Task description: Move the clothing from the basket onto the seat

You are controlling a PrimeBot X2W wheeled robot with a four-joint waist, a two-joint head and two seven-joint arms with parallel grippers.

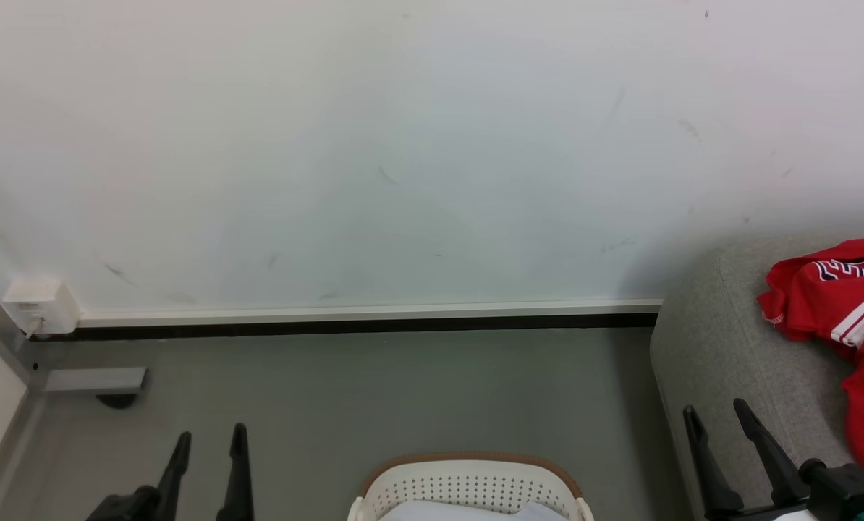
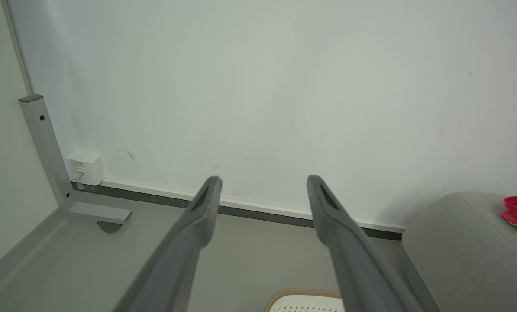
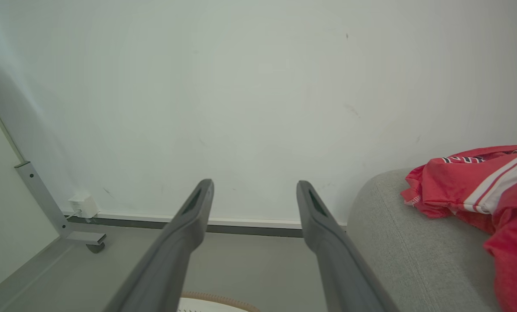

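Left gripper (image 1: 211, 433): fingers spread wide with nothing between them, at 7 o'clock in the head view.
Right gripper (image 1: 714, 407): fingers spread wide and empty, at 4 o'clock, in front of the seat's near edge.
Clothing (image 1: 837, 304): lies on the seat (image 1: 721, 340), at 2 o'clock from the right gripper and apart from it.
Count: one red heap, number of pieces cannot be told; one basket; one seat; two grippers.
Basket (image 1: 468, 485): on the floor (image 1: 403, 391) at 6 o'clock, between the grippers; a pale cloth (image 1: 468, 512) lies inside.
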